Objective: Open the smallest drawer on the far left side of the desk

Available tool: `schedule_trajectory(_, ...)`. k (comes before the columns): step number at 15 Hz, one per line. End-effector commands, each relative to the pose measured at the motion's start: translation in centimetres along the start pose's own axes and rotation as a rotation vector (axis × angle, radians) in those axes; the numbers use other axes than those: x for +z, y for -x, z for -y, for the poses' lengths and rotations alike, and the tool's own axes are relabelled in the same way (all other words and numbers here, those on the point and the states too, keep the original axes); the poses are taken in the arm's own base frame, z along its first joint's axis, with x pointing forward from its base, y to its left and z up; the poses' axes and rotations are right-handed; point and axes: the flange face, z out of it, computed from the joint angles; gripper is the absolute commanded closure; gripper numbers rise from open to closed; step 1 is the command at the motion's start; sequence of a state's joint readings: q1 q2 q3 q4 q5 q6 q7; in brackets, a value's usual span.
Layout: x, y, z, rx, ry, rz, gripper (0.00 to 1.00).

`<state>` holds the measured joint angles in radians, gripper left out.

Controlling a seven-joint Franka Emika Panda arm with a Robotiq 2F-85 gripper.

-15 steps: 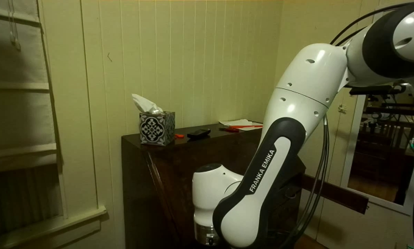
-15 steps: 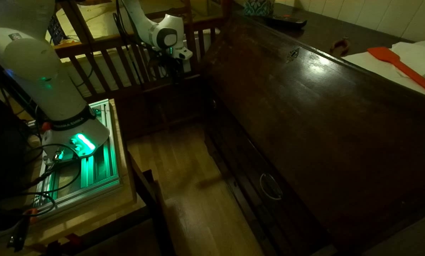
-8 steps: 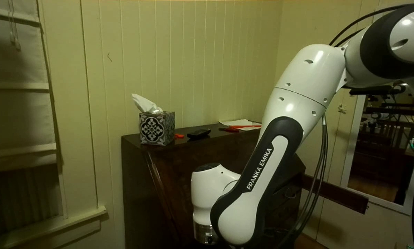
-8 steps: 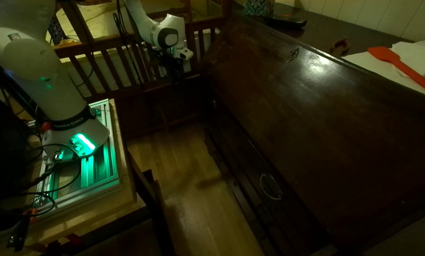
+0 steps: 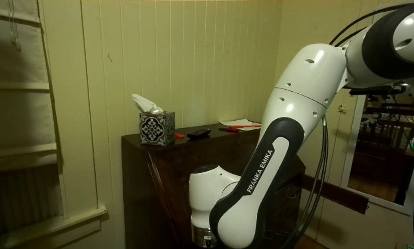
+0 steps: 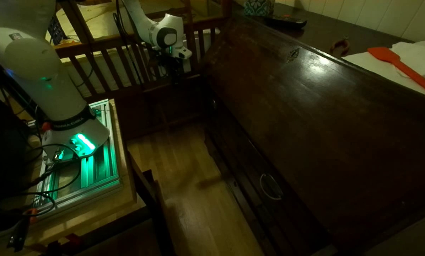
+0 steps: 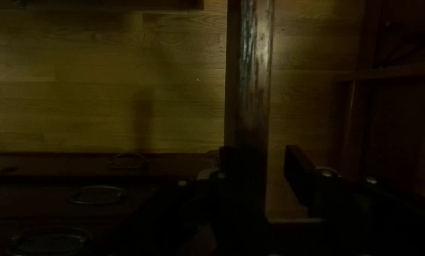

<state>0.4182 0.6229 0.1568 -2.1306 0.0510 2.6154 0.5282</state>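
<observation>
The desk is dark brown wood with a sloping front; it shows in both exterior views (image 5: 200,150) (image 6: 326,135). In the wrist view its stacked drawers with metal loop handles (image 7: 97,195) lie at the lower left. A long dark wooden bar (image 7: 249,71) runs up from behind the left finger; I cannot tell if it is the small drawer. My gripper (image 7: 276,156) points down with a narrow gap between its fingers, left finger over the bar. In an exterior view the gripper (image 6: 177,76) hangs beside the desk's far end. Contact is too dark to tell.
A narrow board (image 5: 335,193) sticks out from the desk's opposite end. On the desk top are a tissue box (image 5: 156,128), a black remote (image 5: 198,133), papers (image 6: 418,60) and a red spatula (image 6: 404,67). A slatted wooden rail (image 6: 113,67) stands behind the gripper.
In an exterior view, my arm's hand has shifted slightly left. The desk and the things on it have not moved.
</observation>
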Motion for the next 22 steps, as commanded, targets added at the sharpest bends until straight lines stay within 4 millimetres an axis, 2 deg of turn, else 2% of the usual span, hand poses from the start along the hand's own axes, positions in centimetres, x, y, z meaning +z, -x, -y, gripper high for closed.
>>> schedule_trajectory(1, -0.6, 1.8, 3.2, -0.008, -0.022, 0.016, 0.25)
schedule_trajectory(4, -2.0, 2.7, 4.0, -0.002, -0.025, 0.011, 0.04)
schedule_trajectory(5, -2.6, 3.1, 4.1, 0.01, -0.024, 0.013, 0.0)
schedule_trajectory(10, -6.7, 5.1, 4.1, 0.1, -0.063, 0.002, 0.0)
schedule_trajectory(15, -10.8, 7.1, 6.3, 0.126, -0.115, -0.016, 0.0)
schedule_trajectory(18, -13.9, 8.3, 4.8, 0.165, -0.116, -0.064, 0.0)
schedule_trajectory(22, -18.3, 11.8, 1.4, 0.24, -0.11, -0.081, 0.0)
